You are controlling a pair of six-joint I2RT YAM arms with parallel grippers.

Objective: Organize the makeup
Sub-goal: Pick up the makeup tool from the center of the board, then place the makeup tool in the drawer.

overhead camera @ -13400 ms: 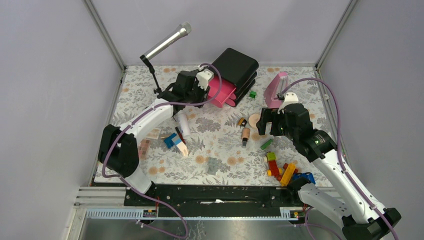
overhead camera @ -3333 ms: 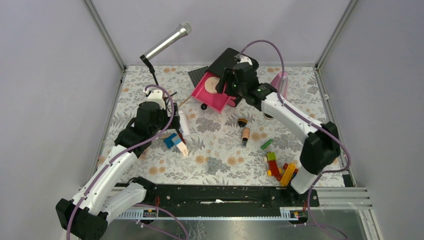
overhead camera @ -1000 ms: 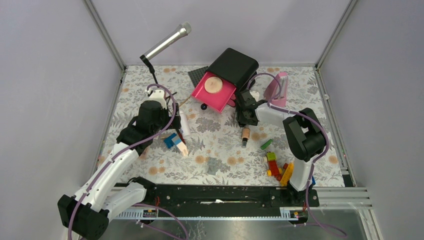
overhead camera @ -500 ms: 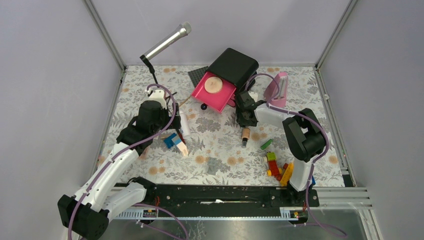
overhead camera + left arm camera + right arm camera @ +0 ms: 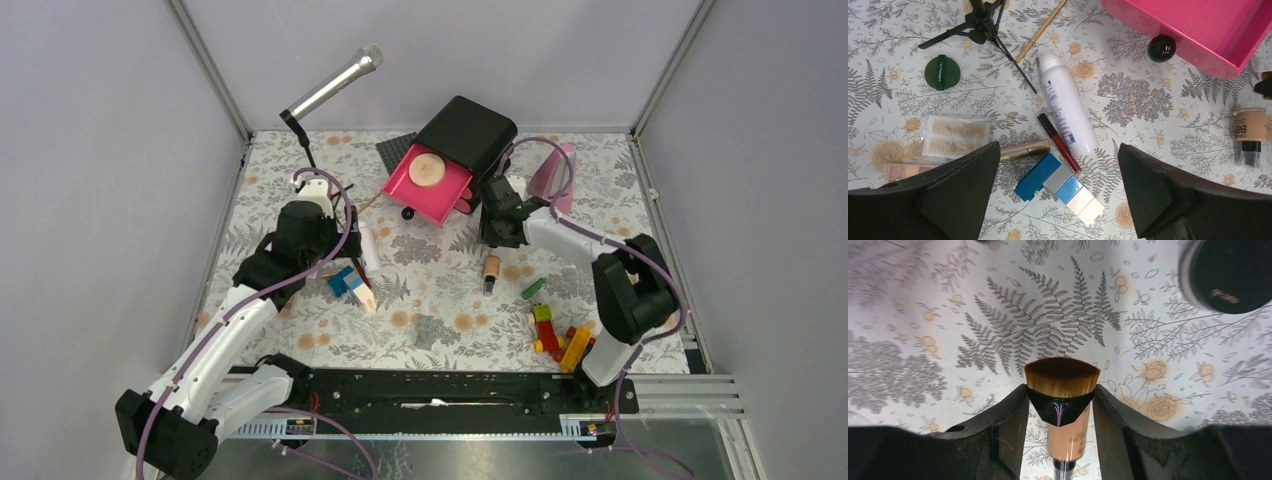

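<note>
Right wrist view: the right jaws pinch the makeup brush [image 5: 1062, 377] at its black ferrule, bristles pointing outward; left jaws spread wide.

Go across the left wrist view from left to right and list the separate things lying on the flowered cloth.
green round pad → white tube → pink drawer → peach bottle
</note>
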